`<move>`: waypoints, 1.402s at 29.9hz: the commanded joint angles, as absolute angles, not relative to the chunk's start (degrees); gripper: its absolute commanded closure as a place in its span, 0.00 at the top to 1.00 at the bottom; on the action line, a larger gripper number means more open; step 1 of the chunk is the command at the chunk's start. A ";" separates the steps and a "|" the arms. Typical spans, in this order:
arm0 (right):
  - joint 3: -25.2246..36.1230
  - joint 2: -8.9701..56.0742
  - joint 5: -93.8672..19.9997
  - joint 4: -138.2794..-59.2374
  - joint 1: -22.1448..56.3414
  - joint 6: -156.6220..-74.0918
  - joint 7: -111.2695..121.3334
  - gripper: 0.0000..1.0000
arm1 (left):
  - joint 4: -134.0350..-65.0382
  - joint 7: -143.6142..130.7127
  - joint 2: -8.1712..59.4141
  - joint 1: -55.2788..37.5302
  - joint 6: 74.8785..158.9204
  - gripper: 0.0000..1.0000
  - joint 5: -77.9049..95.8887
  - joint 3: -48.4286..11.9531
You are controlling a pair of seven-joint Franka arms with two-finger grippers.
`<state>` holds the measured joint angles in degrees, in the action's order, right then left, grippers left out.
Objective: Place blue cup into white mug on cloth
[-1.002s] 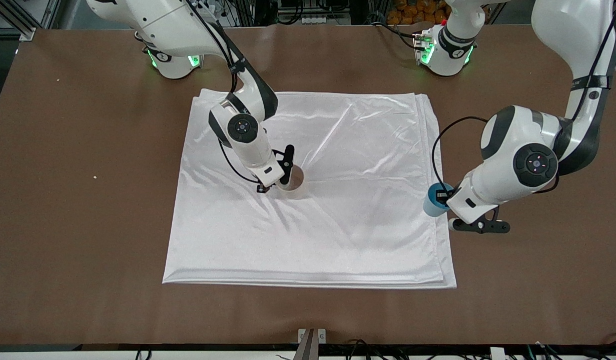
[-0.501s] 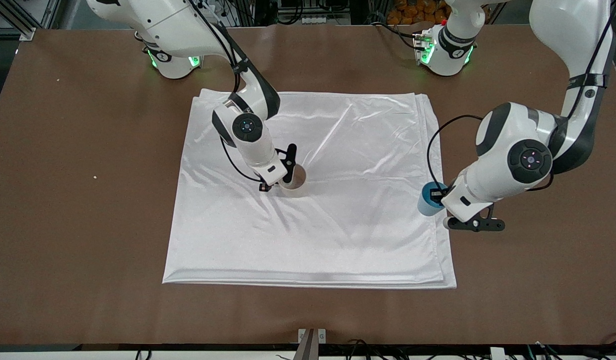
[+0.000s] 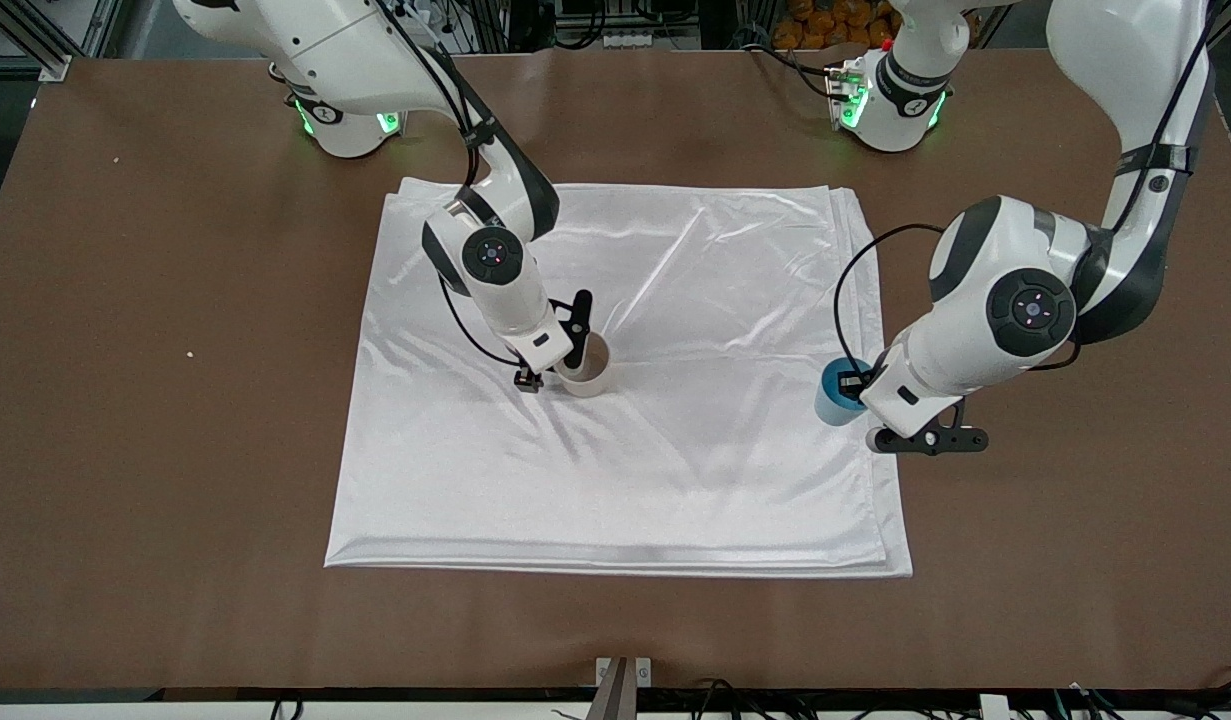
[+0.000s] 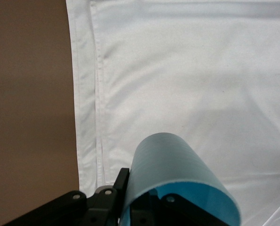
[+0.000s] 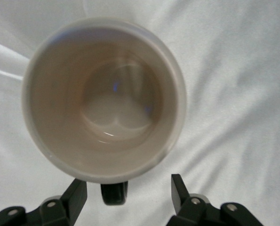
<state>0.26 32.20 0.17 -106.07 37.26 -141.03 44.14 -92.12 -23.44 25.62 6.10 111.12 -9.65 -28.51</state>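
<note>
Here, the small light-blue handleless cup [image 3: 833, 395], brighter blue inside and smooth-walled, is clamped at its rim in the jaws of the left gripper [image 3: 855, 385] and carried in the air over the edge of the large, shiny white rectangular folded cloth [image 3: 675, 480] at the left arm's end of the brown bench [image 3: 155, 450]. In the left wrist view the cup [image 4: 177, 183] appears tilted, its open mouth toward the camera, above the cloth's layered hem [image 4: 85, 117]. The off-white cylindrical mug [image 3: 585, 372] stands upright and empty on the wrinkled cloth, near its middle. In the right wrist view its cream interior [image 5: 104, 101] and small black handle [image 5: 114, 193] are visible. The right gripper [image 3: 560, 365] sits low at the mug with jaws spread, one finger [image 5: 75, 197] on each side of the handle without touching it.
</note>
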 commanded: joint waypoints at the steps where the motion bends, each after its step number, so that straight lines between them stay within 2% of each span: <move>1: 0.70 29.63 1.14 -105.12 35.86 -138.96 43.07 1.00 | -91.93 -24.52 25.22 6.24 110.21 0.00 -9.93 -28.83; 5: 0.97 26.99 1.14 -104.94 35.68 -135.45 42.54 1.00 | -91.50 -24.61 25.14 6.15 110.21 0.00 -9.84 -29.44; 12: 2.02 21.19 0.97 -103.19 33.93 -126.49 42.45 1.00 | -90.00 -31.01 25.58 4.75 110.21 0.00 -9.58 -33.83; 27: 3.42 9.59 1.14 -95.98 29.62 -104.87 35.07 1.00 | -88.16 -47.01 27.07 -7.02 112.41 0.00 -9.84 -33.84; 32: 7.20 7.21 1.23 -93.78 29.27 -100.56 34.72 1.00 | -87.72 -51.85 29.79 -11.94 116.97 0.00 -10.11 -33.14; 37: 12.64 5.80 1.14 -90.54 29.27 -94.23 34.98 1.00 | -83.15 -52.91 34.18 -15.90 118.04 0.00 -10.20 -31.65; 42: 17.92 5.80 1.14 -86.58 29.27 -88.43 34.90 1.00 | -81.91 -55.63 36.20 -22.84 119.88 0.00 -10.11 -26.29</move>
